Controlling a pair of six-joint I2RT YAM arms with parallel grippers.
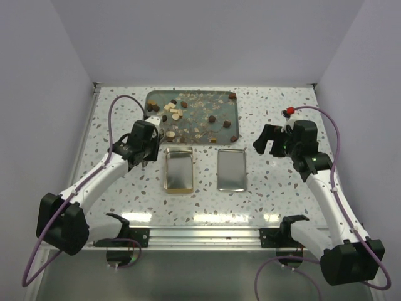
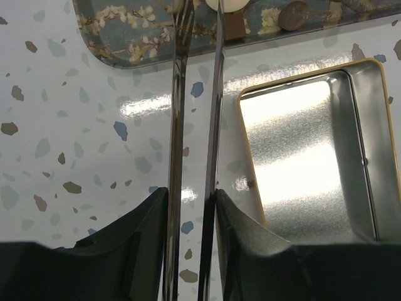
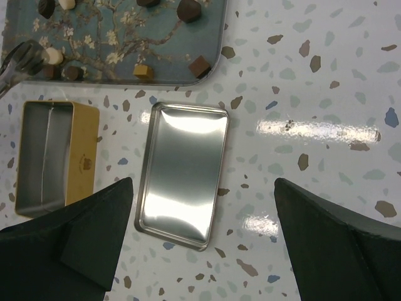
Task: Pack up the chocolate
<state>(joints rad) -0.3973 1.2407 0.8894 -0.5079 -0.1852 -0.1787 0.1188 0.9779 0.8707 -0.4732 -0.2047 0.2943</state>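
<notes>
Chocolate pieces, dark brown (image 1: pixel 213 118) and cream-white (image 1: pixel 177 114), lie scattered on a blue floral tray (image 1: pixel 156 98). My left gripper (image 1: pixel 152 141) is shut on a pair of long metal tongs (image 2: pixel 177 125), whose blades reach over the tray's near edge (image 2: pixel 113 37). Their tips meet a cream-white piece (image 2: pixel 229 3); whether it is pinched I cannot tell. A dark round piece (image 2: pixel 293 14) lies just right of it. The open gold tin (image 1: pixel 178 190) stands empty right of the tongs (image 2: pixel 313 157). My right gripper (image 1: pixel 268 141) hangs open above the table (image 3: pixel 203 188), holding nothing.
The tin's silver lid (image 1: pixel 231 169) lies inside up to the right of the tin, and in the right wrist view the lid (image 3: pixel 185 169) is beneath the open jaws. A brown square piece sits in the tray's near right corner. White walls enclose the speckled table.
</notes>
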